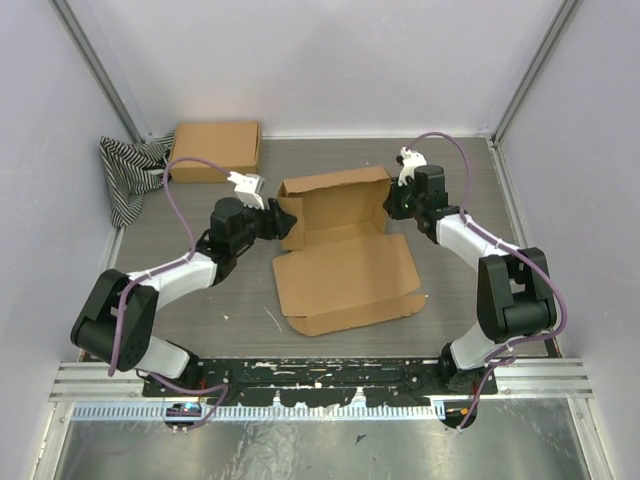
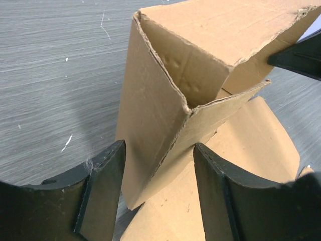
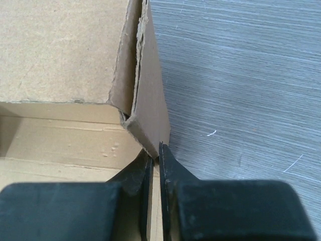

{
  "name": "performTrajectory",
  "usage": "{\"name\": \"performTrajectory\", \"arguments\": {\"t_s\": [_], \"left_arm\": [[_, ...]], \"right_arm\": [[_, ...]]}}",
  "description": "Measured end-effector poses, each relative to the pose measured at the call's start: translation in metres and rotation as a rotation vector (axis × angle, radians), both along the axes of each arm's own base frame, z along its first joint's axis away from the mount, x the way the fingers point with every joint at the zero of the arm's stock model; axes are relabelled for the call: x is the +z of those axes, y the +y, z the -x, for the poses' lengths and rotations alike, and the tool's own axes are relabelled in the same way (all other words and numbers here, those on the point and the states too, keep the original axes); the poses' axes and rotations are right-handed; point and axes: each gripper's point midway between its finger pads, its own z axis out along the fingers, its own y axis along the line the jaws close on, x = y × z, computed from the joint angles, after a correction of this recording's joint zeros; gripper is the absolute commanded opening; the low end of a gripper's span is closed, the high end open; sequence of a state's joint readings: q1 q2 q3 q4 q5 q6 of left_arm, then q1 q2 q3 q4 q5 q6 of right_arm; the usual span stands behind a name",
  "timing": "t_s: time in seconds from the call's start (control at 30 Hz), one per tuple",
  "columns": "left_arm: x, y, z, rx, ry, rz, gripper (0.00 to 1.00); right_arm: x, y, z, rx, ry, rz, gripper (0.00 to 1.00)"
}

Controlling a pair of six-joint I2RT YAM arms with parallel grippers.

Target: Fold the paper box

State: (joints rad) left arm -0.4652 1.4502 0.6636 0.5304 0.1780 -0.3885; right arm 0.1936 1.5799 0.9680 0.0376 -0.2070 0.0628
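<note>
Left gripper (image 2: 159, 150) spread around a corner of the paper box (image 1: 340, 270); right gripper (image 3: 155, 153) pinching the opposite wall.
It sits mid-way on the table (image 1: 240, 305), walls raised, lid flap flat toward the arms; another cardboard box (image 1: 215, 150) and striped cloth (image 1: 128, 172) lie far left.

Half-formed paper box (image 1: 345, 272), set at mid-table.
Plain brown cardboard is seen; the far half is raised into a shallow tray with upright back and side walls, while the tabbed lid panel is laid flat towards the near edge.
</note>
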Motion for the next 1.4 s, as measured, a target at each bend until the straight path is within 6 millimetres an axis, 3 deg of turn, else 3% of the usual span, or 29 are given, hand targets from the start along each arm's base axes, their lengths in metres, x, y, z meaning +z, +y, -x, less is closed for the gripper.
{"name": "performTrajectory", "arguments": {"t_s": [0.3,0.53,0.67,0.8,0.93,1.1,1.33,1.4], "left_arm": [[0.003,-0.007,-0.01,0.053,-0.018,-0.092,0.61],[-0.006,0.002,-0.023,0.163,0.009,-0.218,0.58],[-0.011,0.01,-0.028,0.245,0.023,-0.308,0.36],[-0.018,0.021,-0.033,0.331,0.057,-0.404,0.01],[-0.02,0.033,-0.041,0.442,0.103,-0.493,0.0],[-0.008,0.038,-0.047,0.573,0.123,-0.618,0.0],[-0.007,0.038,-0.034,0.66,0.134,-0.689,0.0],[-0.009,0.037,-0.031,0.665,0.129,-0.678,0.08]], "right_arm": [[0.0,0.014,0.014,-0.004,-0.005,0.004,0.01],[0.0,0.02,0.021,-0.028,-0.012,0.019,0.01],[0.0,0.024,0.024,-0.045,-0.013,0.016,0.01],[0.001,0.025,0.025,-0.082,-0.012,0.02,0.01],[0.001,0.032,0.028,-0.121,-0.007,0.034,0.01],[0.001,0.034,0.033,-0.221,0.039,0.05,0.01],[0.002,0.032,0.038,-0.347,0.086,0.055,0.01],[0.001,0.031,0.039,-0.36,0.091,0.06,0.01]]}}
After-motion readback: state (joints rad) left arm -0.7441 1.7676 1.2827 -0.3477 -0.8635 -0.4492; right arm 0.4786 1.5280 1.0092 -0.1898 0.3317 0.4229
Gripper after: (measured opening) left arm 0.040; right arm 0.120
